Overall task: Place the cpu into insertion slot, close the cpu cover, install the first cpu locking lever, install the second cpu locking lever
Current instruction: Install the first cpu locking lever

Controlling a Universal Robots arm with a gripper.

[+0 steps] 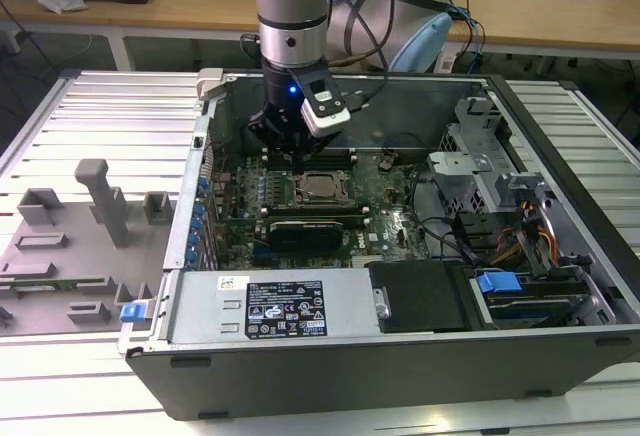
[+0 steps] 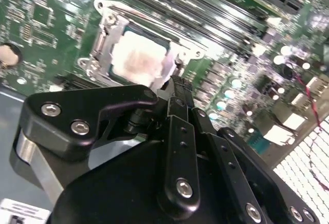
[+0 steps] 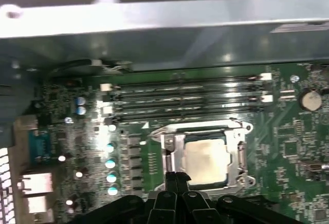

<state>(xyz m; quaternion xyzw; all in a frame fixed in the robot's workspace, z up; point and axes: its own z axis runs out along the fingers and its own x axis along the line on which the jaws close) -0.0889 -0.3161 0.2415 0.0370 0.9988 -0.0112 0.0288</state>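
A ribbed metal table [image 1: 90, 106] carries an open computer case [image 1: 400, 356], with wooden desks [image 1: 200, 1] in the room beyond. Grey fixture blocks [image 1: 100, 201] stand on the table at the exterior view's left of the case.

The arm [image 1: 292, 16] reaches down into the far half of the case, over the green motherboard [image 1: 240, 206]. The cpu [image 3: 207, 158] lies flat in the insertion slot [image 3: 205, 136], near the board's middle, with the cpu cover [image 3: 172, 144] down around it as a silver frame. Long memory slots [image 3: 190, 98] run on the slot's far side.

The gripper [image 3: 177, 175] has its fingers pressed together with nothing between them. Its tips sit just beside the cover's edge; whether they touch it cannot be told.
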